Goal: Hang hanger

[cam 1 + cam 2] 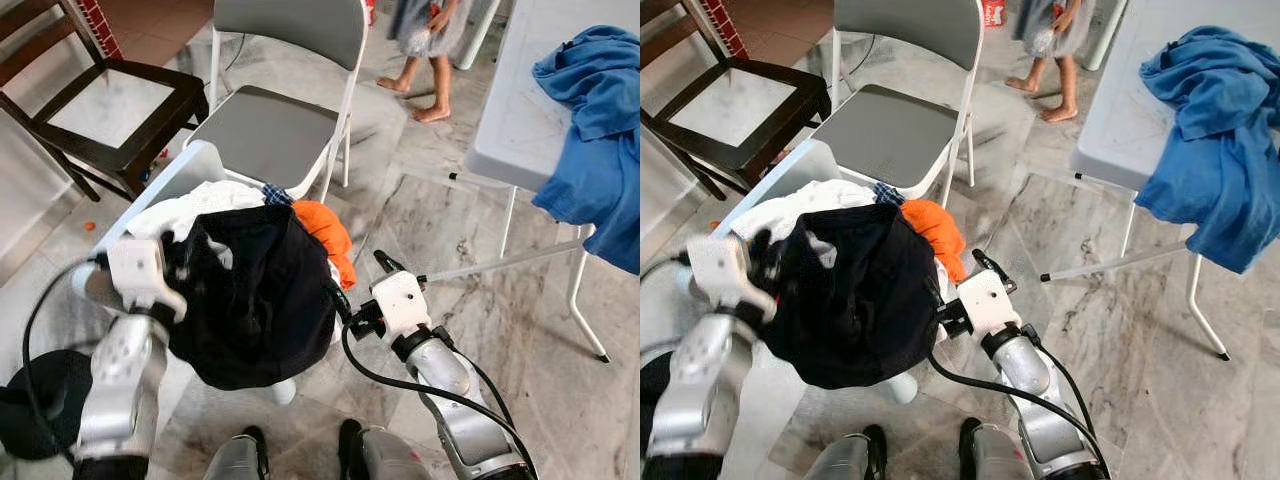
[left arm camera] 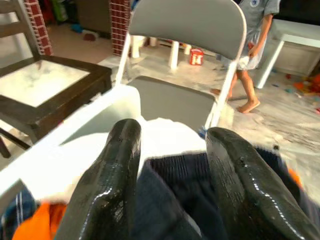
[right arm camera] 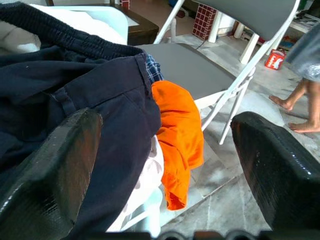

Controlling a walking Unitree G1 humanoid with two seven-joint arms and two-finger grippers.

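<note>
Dark garment [image 1: 255, 295] clamped in left gripper [image 2: 175, 185] jaws; right gripper [image 3: 165, 170] jaws apart, marble floor [image 1: 480, 330].

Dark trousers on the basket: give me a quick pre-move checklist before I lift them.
1. Left gripper on the dark trousers: fingers straddle the fabric, a gap shows between them. Clamp: cannot tell.
2. Right gripper open beside the trousers, nothing between its fingers: not ok for a two-handed lift.
3. Orange garment lies partly under the trousers and hangs over the edge of the basket; may drag along: not ok.
4. Hanger located: cannot tell.
5. Folding chair right behind the basket: limited room.
6. Person walking beyond the chair: keep watch.
</note>
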